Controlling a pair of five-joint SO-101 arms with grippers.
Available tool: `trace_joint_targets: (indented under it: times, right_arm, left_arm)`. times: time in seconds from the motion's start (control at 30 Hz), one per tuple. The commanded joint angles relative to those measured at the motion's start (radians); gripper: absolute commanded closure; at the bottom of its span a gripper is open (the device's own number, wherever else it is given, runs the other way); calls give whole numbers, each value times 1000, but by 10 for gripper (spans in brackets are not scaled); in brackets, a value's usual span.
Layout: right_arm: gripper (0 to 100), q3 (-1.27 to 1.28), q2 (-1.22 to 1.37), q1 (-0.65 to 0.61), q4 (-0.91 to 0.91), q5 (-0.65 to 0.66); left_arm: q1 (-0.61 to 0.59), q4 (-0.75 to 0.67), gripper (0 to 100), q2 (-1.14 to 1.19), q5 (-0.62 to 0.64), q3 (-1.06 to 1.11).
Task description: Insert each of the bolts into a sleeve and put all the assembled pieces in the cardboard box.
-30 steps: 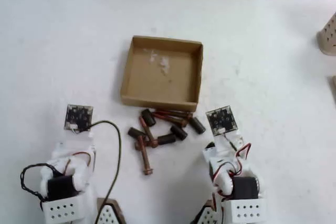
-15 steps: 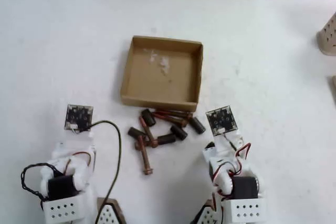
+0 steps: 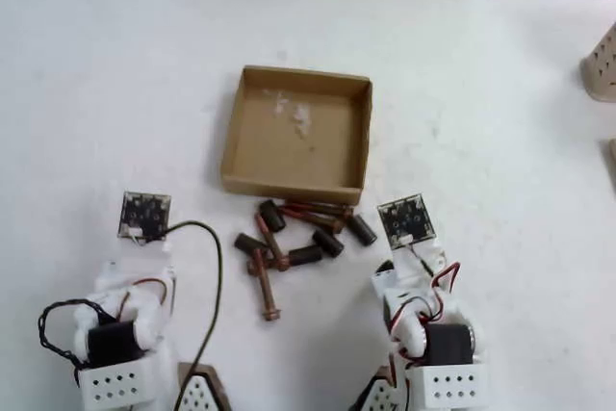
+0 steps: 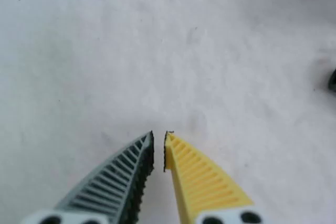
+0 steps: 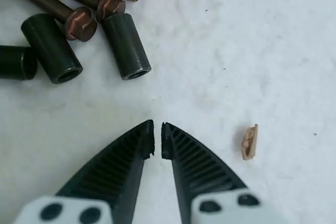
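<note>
The left gripper (image 4: 159, 139) has its grey and yellow fingers drawn together to a hairline gap, holding nothing, tips over bare table (image 4: 105, 51). The right gripper (image 5: 157, 132), black-fingered, is likewise closed on nothing. Left arm (image 3: 115, 334) and right arm (image 3: 428, 329) sit folded back, pointing down. Just ahead of the right fingertips lie dark sleeves (image 5: 126, 45) and coppery bolts (image 5: 52, 4), loose and unassembled. The cardboard box (image 3: 296, 132) stands just beyond them, and a small brown chip (image 5: 250, 141) lies beside the right fingers.

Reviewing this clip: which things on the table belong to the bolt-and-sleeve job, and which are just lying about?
Part of the job:
bolts
dark sleeves
cardboard box

Just lying about:
small brown scrap on the table
perforated beige object at the table's edge
</note>
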Motion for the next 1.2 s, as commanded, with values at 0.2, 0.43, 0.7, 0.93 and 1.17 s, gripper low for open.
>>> trace_joint_targets:
  times: [0.2,0.43,0.7,0.93,1.17]
  right_arm:
    - [981,6,-10,-7,4,11]
    - [981,6,-10,-7,5,11]
    - [978,6,-15,-2,54,12]
    - [978,-17,-16,4,45,12]
    - [977,-52,-16,91,-13,12]
  left_arm:
    - [-2,9,932,-4,-3,0]
    - [-2,9,932,-4,-3,0]
    - [-1,8,928,-5,0,0]
    - [-7,-157,928,-7,0,-14]
    - [-7,-239,928,-7,-3,-9]
